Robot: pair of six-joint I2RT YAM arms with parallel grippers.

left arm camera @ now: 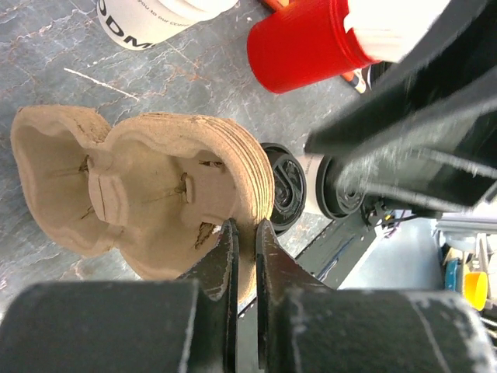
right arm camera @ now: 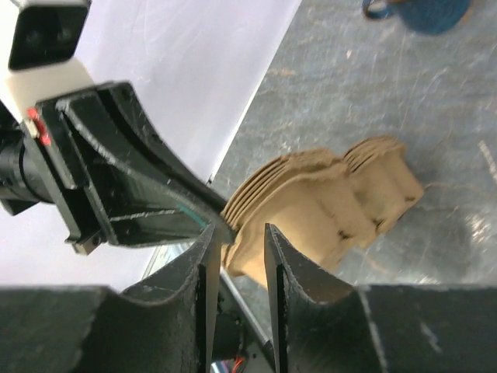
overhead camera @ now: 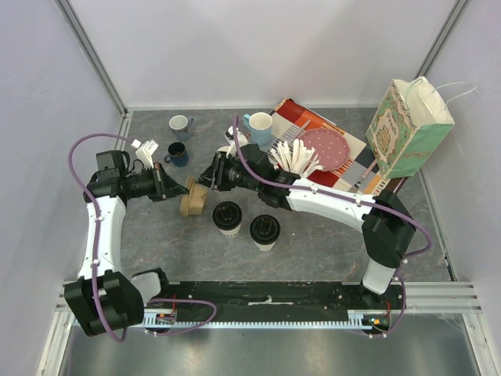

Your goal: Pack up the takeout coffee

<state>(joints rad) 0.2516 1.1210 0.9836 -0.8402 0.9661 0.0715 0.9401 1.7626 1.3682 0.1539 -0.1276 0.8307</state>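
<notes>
A stack of brown cardboard cup carriers (overhead camera: 193,200) is held tilted well above the table. My left gripper (overhead camera: 177,190) is shut on one edge of the stack (left arm camera: 155,186), its fingertips (left arm camera: 246,227) pinching the rim. My right gripper (overhead camera: 208,178) comes from the opposite side, and its jaws (right arm camera: 237,233) are partly open near the outer carrier's rim (right arm camera: 326,202), right beside the left fingers. Two takeout coffee cups with black lids (overhead camera: 228,217) (overhead camera: 264,231) stand upright just right of the stack. A white cup with dark lettering (left arm camera: 155,19) shows in the left wrist view.
Three ceramic mugs (overhead camera: 180,124) (overhead camera: 177,153) (overhead camera: 259,125) stand at the back. A patterned tray (overhead camera: 352,149) holds a red plate (overhead camera: 326,146) and white cutlery (overhead camera: 296,159). A green paper bag (overhead camera: 411,125) stands upright at the right. White walls enclose the table.
</notes>
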